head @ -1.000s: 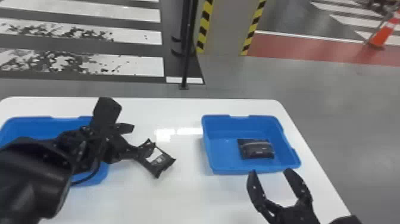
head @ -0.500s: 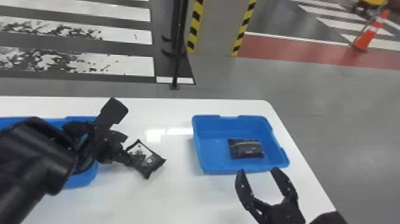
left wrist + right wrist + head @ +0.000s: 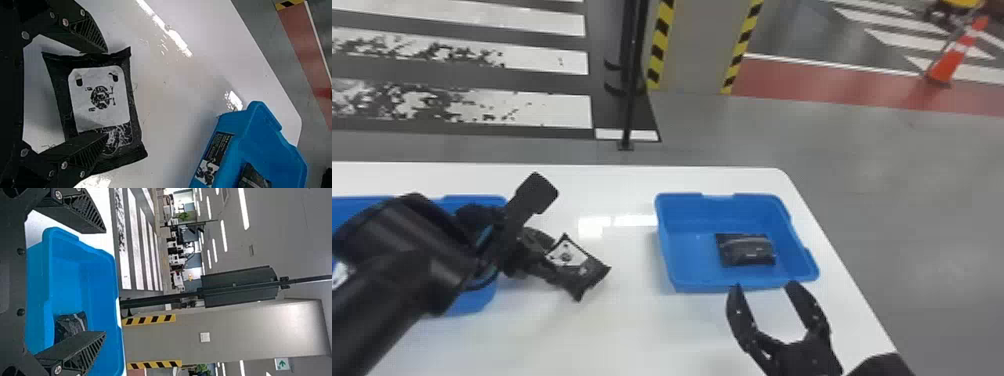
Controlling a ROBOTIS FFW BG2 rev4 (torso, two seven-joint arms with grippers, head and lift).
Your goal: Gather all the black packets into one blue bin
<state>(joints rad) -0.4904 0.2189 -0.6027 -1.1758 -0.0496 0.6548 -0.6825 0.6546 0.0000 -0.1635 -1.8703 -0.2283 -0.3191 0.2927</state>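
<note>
The left gripper [image 3: 550, 257] hangs spread over a black packet [image 3: 589, 272]; the right gripper [image 3: 764, 286], spread too, is near a blue bin [image 3: 688, 252] holding another packet [image 3: 746, 250].

Looks like a large indoor industrial hall or robotics test floor. Has grey flooring [image 3: 927, 210] down the right side of the head view, white crossing stripes [image 3: 547, 22] painted at upper left, and a red lane [image 3: 807, 82] at upper right, near an orange traffic cone [image 3: 954, 57]. Includes a grey pillar [image 3: 697, 45] at top centre, edged with yellow-and-black hazard bands [image 3: 659, 45], beside a black pole [image 3: 631, 90]. Opens out, in the right wrist view, to long ceiling lights [image 3: 224, 235], a green-and-white exit sign [image 3: 282, 364] and, far off, a cluttered work area [image 3: 176, 258], too small to make out in detail.
</note>
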